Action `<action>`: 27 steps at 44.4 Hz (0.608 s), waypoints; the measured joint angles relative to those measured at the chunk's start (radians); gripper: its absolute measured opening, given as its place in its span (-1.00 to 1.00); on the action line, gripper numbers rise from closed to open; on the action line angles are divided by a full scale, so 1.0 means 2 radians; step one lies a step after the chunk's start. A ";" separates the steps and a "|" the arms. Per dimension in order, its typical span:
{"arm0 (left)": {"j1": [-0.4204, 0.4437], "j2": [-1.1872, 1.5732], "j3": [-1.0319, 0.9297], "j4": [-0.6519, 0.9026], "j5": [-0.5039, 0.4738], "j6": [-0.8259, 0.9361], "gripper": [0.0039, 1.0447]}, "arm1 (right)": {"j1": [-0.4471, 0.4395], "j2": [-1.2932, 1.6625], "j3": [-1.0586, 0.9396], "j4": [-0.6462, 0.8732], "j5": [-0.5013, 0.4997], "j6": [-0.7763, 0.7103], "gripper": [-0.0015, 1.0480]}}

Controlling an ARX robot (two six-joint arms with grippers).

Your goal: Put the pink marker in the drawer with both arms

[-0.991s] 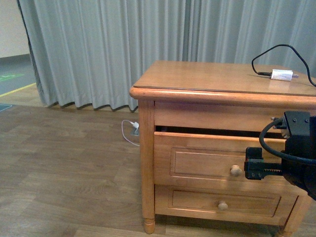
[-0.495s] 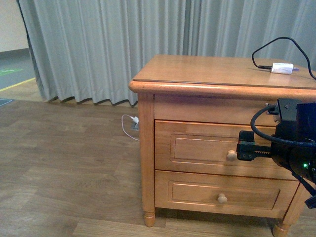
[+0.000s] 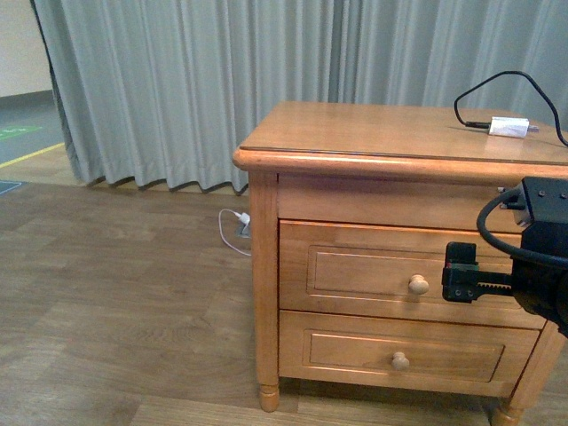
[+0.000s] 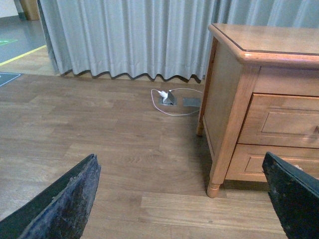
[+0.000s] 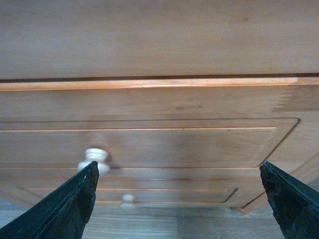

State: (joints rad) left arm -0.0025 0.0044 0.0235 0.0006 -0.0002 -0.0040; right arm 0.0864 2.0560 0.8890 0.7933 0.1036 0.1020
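Note:
The upper drawer (image 3: 373, 271) of the wooden nightstand (image 3: 399, 133) is closed, with its round knob (image 3: 418, 285) showing. My right gripper (image 3: 460, 284) hovers just right of that knob, in front of the drawer. In the right wrist view it (image 5: 178, 169) is open and empty, facing the drawer front (image 5: 149, 142) with the knob (image 5: 93, 158) near one finger. My left gripper (image 4: 180, 158) is open and empty above the floor, with the nightstand's corner and the drawer (image 4: 289, 122) to one side. The pink marker is not in view.
A white charger plug (image 3: 508, 127) with a black cable lies on the nightstand top. The lower drawer (image 3: 404, 355) is closed. A floor socket with a white cable (image 3: 241, 229) lies by the grey curtain (image 3: 177, 89), and also shows in the left wrist view (image 4: 168, 98).
Two seconds ago the upper drawer stood slightly open with a dark gap above it; now it is shut. My right gripper has drawn back a little to the right of the knob.

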 joint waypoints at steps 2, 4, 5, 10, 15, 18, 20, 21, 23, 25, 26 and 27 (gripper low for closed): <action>0.000 0.000 0.000 0.000 0.000 0.000 0.89 | 0.003 -0.027 -0.019 -0.006 -0.003 0.001 0.84; 0.000 0.000 0.000 0.000 0.000 0.000 0.89 | 0.007 -0.056 -0.037 -0.016 -0.005 0.000 0.84; 0.000 0.000 0.000 0.000 0.000 0.000 0.89 | 0.009 -0.071 -0.045 -0.023 -0.006 0.000 0.84; 0.000 0.000 0.000 0.000 0.000 0.000 0.89 | 0.016 -0.170 -0.086 -0.086 -0.015 0.005 0.84; 0.000 0.000 0.000 0.000 0.000 0.000 0.89 | 0.019 -0.282 -0.106 -0.173 -0.015 0.015 0.84; 0.000 0.000 0.000 0.000 0.000 0.000 0.89 | 0.023 -0.333 -0.109 -0.213 -0.014 0.019 0.84; 0.000 0.000 0.000 0.000 0.000 0.000 0.89 | 0.031 -0.388 -0.111 -0.252 -0.011 0.023 0.84; 0.000 0.000 0.000 0.000 0.000 0.000 0.89 | 0.034 -0.401 -0.112 -0.261 -0.009 0.025 0.84; 0.000 0.000 0.000 0.000 0.000 0.000 0.89 | 0.041 -0.431 -0.112 -0.282 -0.005 0.027 0.84; 0.000 0.000 0.000 0.000 0.000 0.000 0.89 | 0.049 -0.464 -0.112 -0.307 0.005 0.031 0.84; 0.000 0.000 0.000 0.000 0.000 0.000 0.89 | 0.054 -0.487 -0.112 -0.327 0.013 0.035 0.84; 0.000 0.000 0.000 0.000 0.000 0.000 0.89 | 0.058 -0.502 -0.112 -0.341 0.020 0.038 0.84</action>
State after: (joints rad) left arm -0.0025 0.0044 0.0235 0.0006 -0.0002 -0.0040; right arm 0.2024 1.0523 0.6647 0.1112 0.1429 0.1780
